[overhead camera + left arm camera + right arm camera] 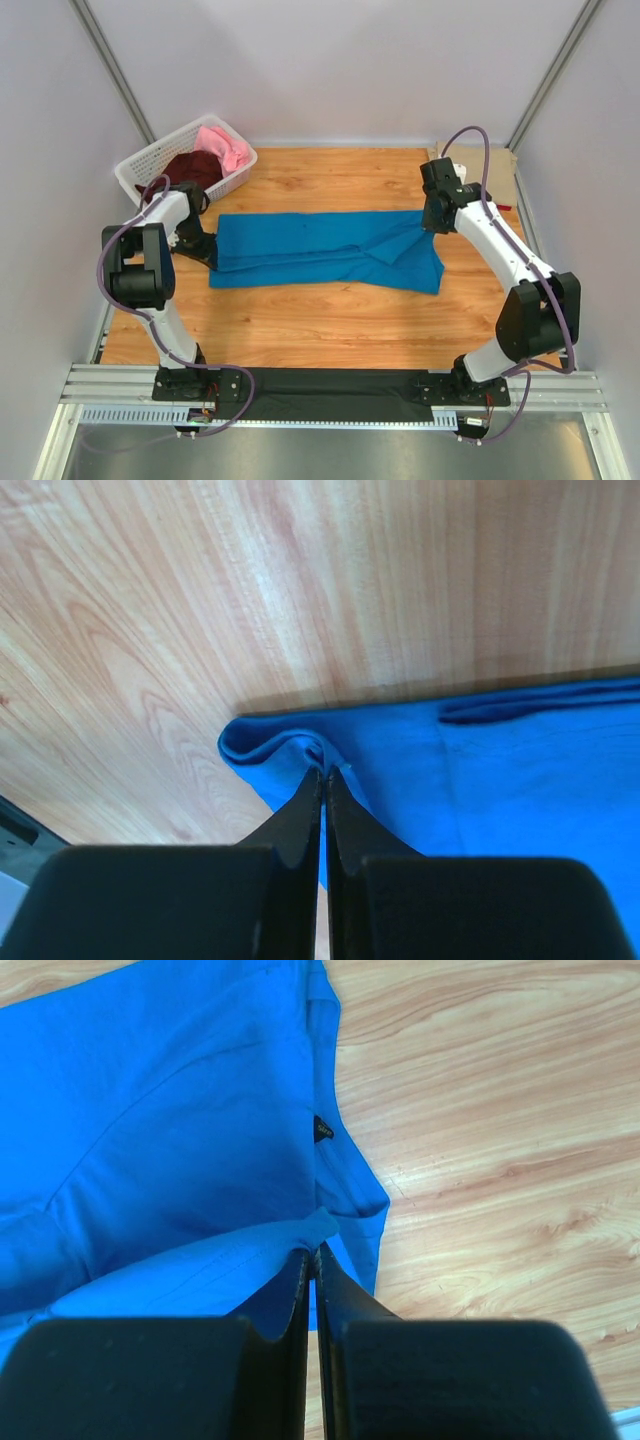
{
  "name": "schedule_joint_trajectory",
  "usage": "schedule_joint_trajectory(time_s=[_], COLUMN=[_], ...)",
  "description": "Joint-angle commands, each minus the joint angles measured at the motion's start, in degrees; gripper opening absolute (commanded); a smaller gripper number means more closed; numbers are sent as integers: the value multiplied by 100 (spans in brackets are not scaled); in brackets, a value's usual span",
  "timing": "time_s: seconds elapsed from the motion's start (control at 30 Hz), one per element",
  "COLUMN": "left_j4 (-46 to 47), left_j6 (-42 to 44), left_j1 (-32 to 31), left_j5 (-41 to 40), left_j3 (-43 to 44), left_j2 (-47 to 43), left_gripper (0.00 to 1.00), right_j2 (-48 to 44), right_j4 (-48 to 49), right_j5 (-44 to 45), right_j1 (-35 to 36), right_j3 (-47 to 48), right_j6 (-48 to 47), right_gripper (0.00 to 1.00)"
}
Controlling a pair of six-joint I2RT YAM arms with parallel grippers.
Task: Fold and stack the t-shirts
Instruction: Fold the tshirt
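Note:
The bright blue t-shirt [320,250] lies stretched across the wooden table, folded lengthwise. My left gripper [205,250] is shut on the shirt's left edge; in the left wrist view the pinched cloth [300,755] bunches at my fingertips [324,772]. My right gripper [432,226] is shut on the shirt's right end and lifts a fold of it [230,1260] above the rest [180,1110], pinched at the tips [313,1250]. A dark maroon shirt [192,168] and a pink one [225,146] lie in the basket. A tan shirt is in view, with red cloth under it.
The white lattice basket [140,172] stands at the back left corner, close behind my left arm. A folded tan shirt [500,180] lies at the back right behind my right arm. Grey walls close in on both sides.

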Motion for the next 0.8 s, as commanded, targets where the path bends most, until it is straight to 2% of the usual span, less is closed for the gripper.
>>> schedule_joint_trajectory(time_s=[0.0, 0.23, 0.37, 0.57, 0.6, 0.7, 0.77], left_j4=[-135, -47, -126, -407, -434, -495, -513], left_j6=[-21, 84, 496, 910, 997, 1147, 1148], left_j1=[-6, -67, -129, -199, -217, -217, -217], left_j5=[-147, -77, -103, -314, -392, -472, -542], left_j3=[257, 450, 757, 1241, 1276, 1268, 1215], left_j2=[-62, 96, 281, 202, 167, 18, -70], left_gripper=[0, 0, 3, 16, 25, 39, 42], right_j2=[139, 342, 298, 289, 289, 324, 351], right_j4=[295, 313, 348, 339, 339, 339, 330], right_j5=[136, 22, -83, -268, -285, -303, -338], right_j1=[-15, -15, -15, -6, -15, -6, -15], right_j3=[315, 385, 342, 315, 315, 298, 306], right_j6=[-158, -185, -202, -176, -176, -167, -158], right_gripper=[0, 0, 1, 1, 1, 1, 1])
